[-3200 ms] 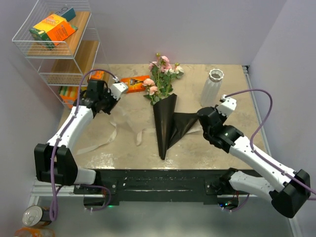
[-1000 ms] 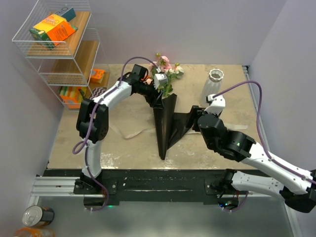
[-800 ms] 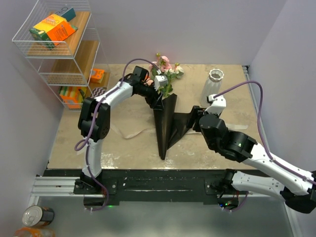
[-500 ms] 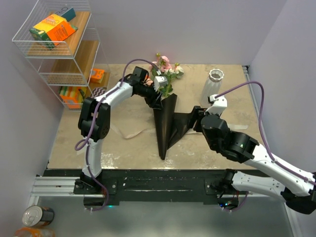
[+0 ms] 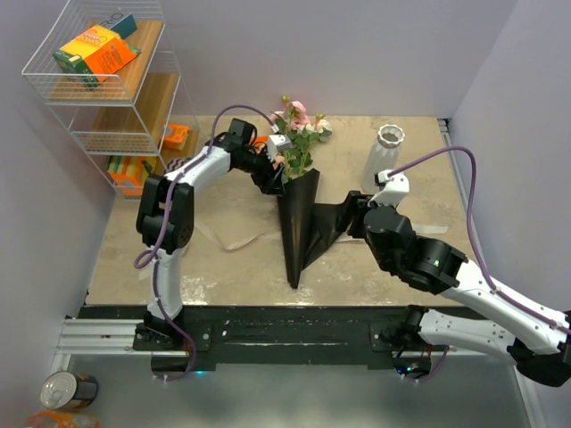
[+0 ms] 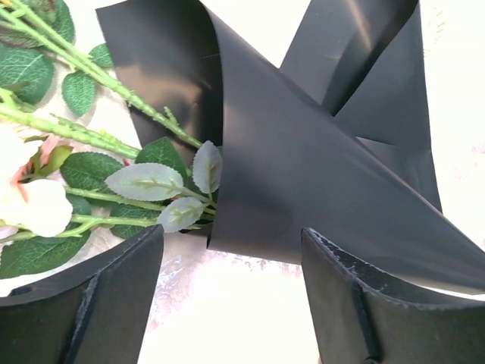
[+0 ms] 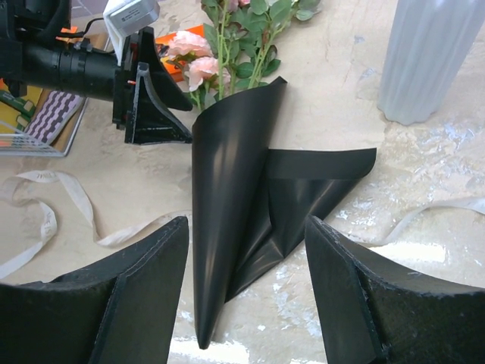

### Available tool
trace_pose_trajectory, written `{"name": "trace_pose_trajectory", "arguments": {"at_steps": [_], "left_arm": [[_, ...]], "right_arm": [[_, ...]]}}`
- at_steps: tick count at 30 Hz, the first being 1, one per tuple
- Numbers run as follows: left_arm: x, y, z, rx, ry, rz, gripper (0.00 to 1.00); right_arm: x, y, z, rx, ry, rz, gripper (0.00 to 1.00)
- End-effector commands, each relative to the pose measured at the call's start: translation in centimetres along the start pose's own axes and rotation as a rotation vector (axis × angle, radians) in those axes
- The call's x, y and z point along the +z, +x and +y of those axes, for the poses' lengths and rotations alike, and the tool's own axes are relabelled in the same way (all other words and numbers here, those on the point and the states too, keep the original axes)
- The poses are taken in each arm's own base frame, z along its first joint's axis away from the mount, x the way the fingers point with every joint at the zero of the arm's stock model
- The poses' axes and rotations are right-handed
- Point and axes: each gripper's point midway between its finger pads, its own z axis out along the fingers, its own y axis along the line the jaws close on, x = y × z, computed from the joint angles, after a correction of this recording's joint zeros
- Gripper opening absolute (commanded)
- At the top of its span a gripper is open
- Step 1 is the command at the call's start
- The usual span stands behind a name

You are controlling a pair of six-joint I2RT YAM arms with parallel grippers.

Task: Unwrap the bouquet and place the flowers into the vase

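paper cone (image 7: pixel 227 220), glossy black, sheathes leafy stems (image 6: pixel 61 129); ribbed white vase (image 7: pixel 428 61); left tool (image 6: pixel 229 250), right tool (image 7: pixel 246 235) open.

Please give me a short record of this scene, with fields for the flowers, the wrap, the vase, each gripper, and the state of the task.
flowers: lying on the table, stems inside the wrap
wrap: black paper cone, one flap opened toward the right
vase: white, ribbed, upright, right of the bouquet, no flowers in it
left gripper: open, at the cone's mouth beside the stems
right gripper: open, over the opened flap, holding nothing
ribbon: loose on the table, left of the cone
task: not done
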Motion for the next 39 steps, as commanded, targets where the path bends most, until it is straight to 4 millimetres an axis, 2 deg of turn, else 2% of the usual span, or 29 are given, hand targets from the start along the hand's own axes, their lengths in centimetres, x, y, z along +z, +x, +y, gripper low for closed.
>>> {"name": "trace_pose_trajectory", "arguments": {"at_steps": [1, 7, 12, 16, 19, 20, 22, 28, 33, 39], "left_arm": [[-0.7, -1.3, -1.1, 0.044, 0.037, -0.03, 0.74], [-0.1, -0.4, -2.0, 0.049, 0.117, -0.005, 0.73], [-0.2, -0.7, -2.5, 0.052, 0.142, -0.005, 0.61], [0.3, -0.5, -2.6, 0.053, 0.155, 0.004, 0.59], [0.5, -0.3, -2.5, 0.044, 0.165, 0.012, 0.53], [0.6, -0.3, -2.5, 0.045, 0.164, 0.011, 0.46], [0.6, -0.4, -2.4, 0.045, 0.162, 0.008, 0.39], [0.8, -0.8, -2.0, 0.054, 0.158, 0.0, 0.36], [0.7, -1.5, -1.5, 0.062, 0.135, -0.005, 0.01], [0.1, -2.9, -1.4, 0.077, 0.121, -0.024, 0.0]], "right_arm": [[0.0, -0.8, 0.7, 0.019, -0.024, -0.021, 0.66], [0.0, -0.8, 0.8, 0.024, -0.028, -0.024, 0.66], [0.1, -0.7, 0.9, 0.029, -0.034, -0.021, 0.66], [0.1, -0.7, 1.0, 0.031, -0.038, -0.021, 0.66], [0.1, -0.8, 1.1, 0.032, -0.04, -0.022, 0.66], [0.1, -0.8, 1.1, 0.029, -0.041, -0.02, 0.66], [0.1, -0.8, 1.2, 0.032, -0.041, -0.021, 0.66], [0.2, -0.9, 1.3, 0.029, -0.04, -0.022, 0.66], [0.3, -0.8, 1.6, 0.027, -0.051, -0.016, 0.65], [0.2, -1.2, 1.8, 0.022, -0.053, -0.022, 0.65]]}}
